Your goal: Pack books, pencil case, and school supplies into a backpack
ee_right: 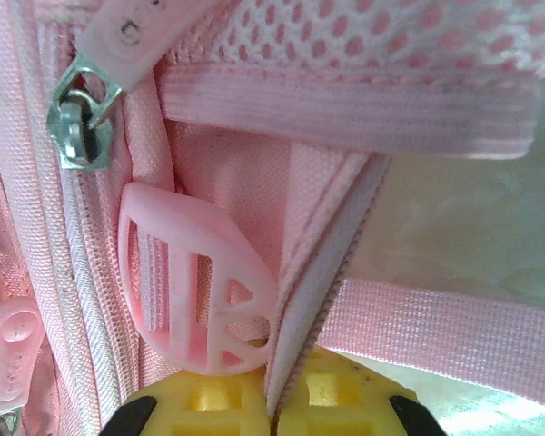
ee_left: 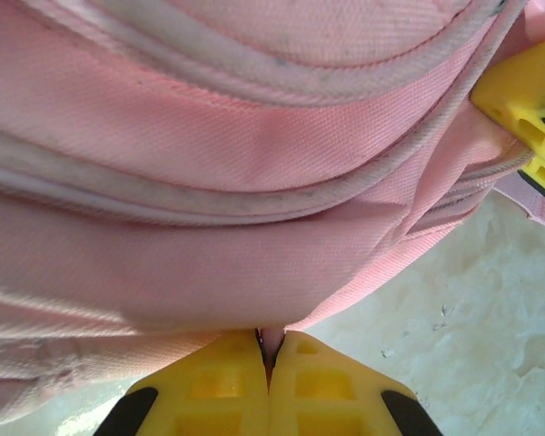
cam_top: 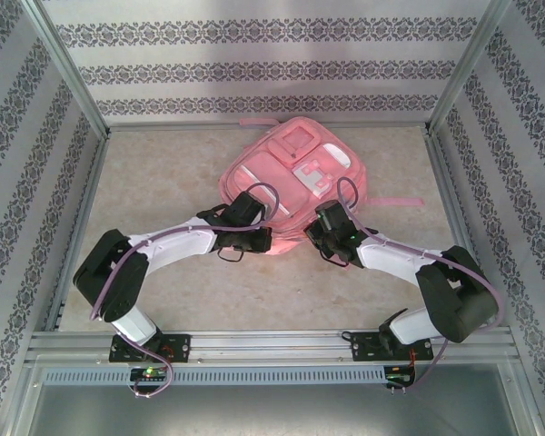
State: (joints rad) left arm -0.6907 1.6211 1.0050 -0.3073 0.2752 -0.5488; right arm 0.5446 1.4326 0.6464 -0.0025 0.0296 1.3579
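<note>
The pink backpack (cam_top: 295,177) lies flat, front pockets up, in the middle of the table. At its near edge my left gripper (cam_top: 257,239) is shut on a small pink bit of the backpack (ee_left: 254,154), pinched between the yellow fingertips (ee_left: 271,338). A little to the right, my right gripper (cam_top: 320,238) is shut on the backpack's zip edge (ee_right: 331,263), the fabric running down between its tips (ee_right: 286,363). A pink plastic buckle (ee_right: 191,291) and a metal zip slider (ee_right: 82,118) sit just left of that grip. The books, pencil case and school supplies are out of view.
A yellow finger of the right gripper (ee_left: 522,104) shows at the top right of the left wrist view. A loose pink strap (cam_top: 400,202) trails right of the bag. The beige table (cam_top: 154,191) is bounded by metal rails and patterned walls (cam_top: 36,182).
</note>
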